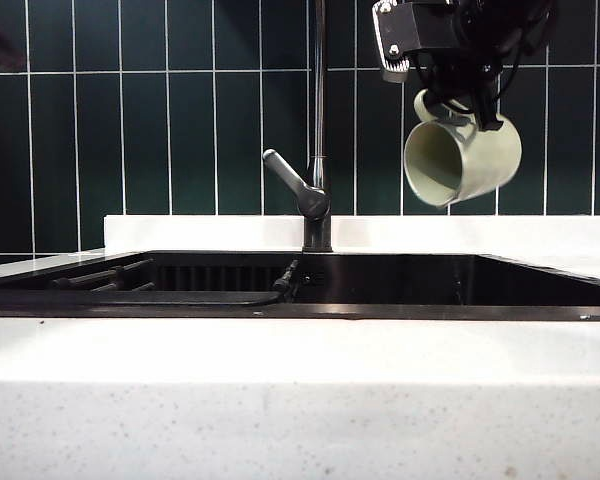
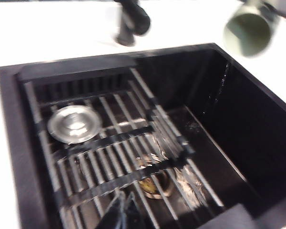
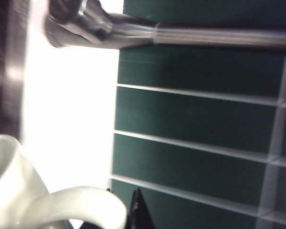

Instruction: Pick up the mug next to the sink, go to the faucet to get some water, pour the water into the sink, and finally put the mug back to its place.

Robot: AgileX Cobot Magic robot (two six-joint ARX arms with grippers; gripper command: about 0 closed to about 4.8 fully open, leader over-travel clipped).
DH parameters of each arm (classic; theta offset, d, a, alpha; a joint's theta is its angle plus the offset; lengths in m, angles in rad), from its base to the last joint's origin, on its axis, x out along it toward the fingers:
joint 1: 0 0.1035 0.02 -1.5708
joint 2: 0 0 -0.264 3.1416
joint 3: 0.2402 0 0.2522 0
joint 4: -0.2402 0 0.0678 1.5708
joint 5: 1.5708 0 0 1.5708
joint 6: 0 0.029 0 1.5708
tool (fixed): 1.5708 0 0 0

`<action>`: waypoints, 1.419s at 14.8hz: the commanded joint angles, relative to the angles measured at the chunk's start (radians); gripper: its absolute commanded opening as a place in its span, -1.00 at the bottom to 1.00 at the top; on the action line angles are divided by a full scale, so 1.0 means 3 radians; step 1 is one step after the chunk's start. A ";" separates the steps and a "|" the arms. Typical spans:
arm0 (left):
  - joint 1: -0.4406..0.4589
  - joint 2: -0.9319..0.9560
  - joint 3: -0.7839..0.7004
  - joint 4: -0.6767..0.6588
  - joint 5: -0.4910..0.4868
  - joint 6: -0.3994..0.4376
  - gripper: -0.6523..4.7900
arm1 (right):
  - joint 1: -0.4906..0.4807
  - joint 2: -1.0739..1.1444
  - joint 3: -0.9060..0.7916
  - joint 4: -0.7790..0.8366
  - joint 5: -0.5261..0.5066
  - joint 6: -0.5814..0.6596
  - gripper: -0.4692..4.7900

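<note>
Upper right of the exterior view, the right gripper (image 1: 458, 105) grasps the mug (image 1: 463, 155) by its handle, tipped sideways over the sink (image 1: 300, 311) beside the faucet (image 1: 318, 120), apparently for pouring. The left gripper (image 2: 123, 210), clenched empty, hangs above the sink grate (image 2: 109, 157).

The mug (image 1: 470, 150) was cream-white. The sink (image 1: 380, 311) was black, the countertop (image 1: 300, 400) white and speckled. Wall tiles (image 1: 170, 120) were dark green with white grout; the faucet (image 1: 318, 150) was dark grey.

Tipped mug (image 1: 463, 150) in right pincer (image 1: 458, 105)
</note>
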 commanded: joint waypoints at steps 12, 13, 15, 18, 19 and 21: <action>-0.0004 -0.0921 -0.0692 0.0092 -0.0200 -0.0357 -0.78 | -0.1572 -0.0296 -0.1380 0.1789 -0.0314 0.5025 -0.82; -0.0004 -0.0921 -0.0692 0.0092 -0.0200 -0.0356 -0.78 | -0.1667 -0.0296 -0.1464 0.1890 -0.0313 0.5192 -0.82; -0.0004 -0.0921 -0.0692 0.0088 -0.0200 -0.0356 -0.78 | -0.1724 -0.0295 -0.1522 0.1934 -0.0309 0.5271 -0.82; -0.0004 -0.0921 -0.0692 0.0088 -0.0202 -0.0356 -0.78 | -0.1717 -0.0295 -0.1522 0.1943 -0.0247 0.5383 -0.82; -0.0004 -0.0921 -0.0692 0.0088 -0.0202 -0.0356 -0.78 | -0.1706 -0.0295 -0.1530 0.1933 -0.0160 0.5455 -0.82; -0.0004 -0.0921 -0.0692 0.0088 -0.0202 -0.0356 -0.78 | -0.1701 -0.0295 -0.1593 0.1947 -0.0161 0.5505 -0.82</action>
